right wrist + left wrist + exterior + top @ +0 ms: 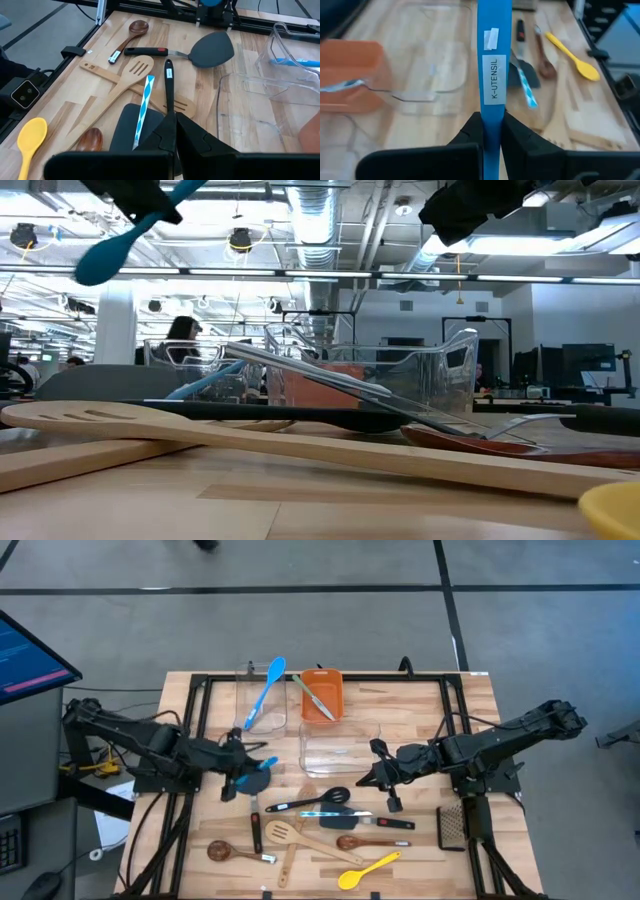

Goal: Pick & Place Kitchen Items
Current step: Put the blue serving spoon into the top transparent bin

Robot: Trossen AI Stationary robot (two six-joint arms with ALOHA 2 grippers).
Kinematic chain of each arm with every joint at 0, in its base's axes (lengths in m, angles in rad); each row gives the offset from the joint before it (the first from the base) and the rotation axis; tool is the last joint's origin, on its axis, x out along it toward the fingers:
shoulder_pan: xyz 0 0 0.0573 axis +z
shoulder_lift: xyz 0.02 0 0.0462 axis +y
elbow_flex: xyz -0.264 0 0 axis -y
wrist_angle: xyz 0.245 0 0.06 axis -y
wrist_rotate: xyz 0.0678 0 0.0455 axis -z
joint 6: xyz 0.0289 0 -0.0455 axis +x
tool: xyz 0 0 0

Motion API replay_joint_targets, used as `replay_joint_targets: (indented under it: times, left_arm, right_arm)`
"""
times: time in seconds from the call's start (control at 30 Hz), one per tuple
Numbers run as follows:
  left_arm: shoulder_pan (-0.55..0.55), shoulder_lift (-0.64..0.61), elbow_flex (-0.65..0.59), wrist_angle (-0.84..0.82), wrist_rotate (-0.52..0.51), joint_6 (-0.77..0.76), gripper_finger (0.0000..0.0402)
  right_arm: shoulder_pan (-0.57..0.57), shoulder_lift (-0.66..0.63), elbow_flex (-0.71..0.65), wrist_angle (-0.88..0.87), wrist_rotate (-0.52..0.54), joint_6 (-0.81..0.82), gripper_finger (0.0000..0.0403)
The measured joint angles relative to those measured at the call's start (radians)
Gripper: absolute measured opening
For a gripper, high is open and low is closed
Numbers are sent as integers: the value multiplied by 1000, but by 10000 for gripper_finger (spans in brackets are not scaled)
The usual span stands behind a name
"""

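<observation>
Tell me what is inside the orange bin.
The orange bin holds one utensil with a green handle, lying diagonally and jutting over the rim. Its working end is hard to identify.

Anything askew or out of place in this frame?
Mostly no. A blue spoon sticks out over the rim of its clear tub, and a utensil lies slanted across the orange bin. The other utensils lie crisscrossed on the table. Nothing looks damaged.

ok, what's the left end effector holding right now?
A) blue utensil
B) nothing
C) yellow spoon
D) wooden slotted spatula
A: the left wrist view shows the left end effector shut on the handle of a blue utensil, lifted off the table; the yellow spoon and wooden slotted spatula lie on the table.
</observation>
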Motion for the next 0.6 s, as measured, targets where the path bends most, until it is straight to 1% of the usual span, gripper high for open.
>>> replay_joint_targets:
  times: [0.1,0.27,0.6]
  left_arm:
    - [26,-17,0,62,-22,49,16]
    - [83,-18,2,179,-23,189,16]
    - [258,-14,105,202,-38,343,16]
  right_arm:
    - [0,0,0,0,0,0,0]
    - [0,0,0,-1,0,0,0]
    - [0,0,0,-4,0,0,0]
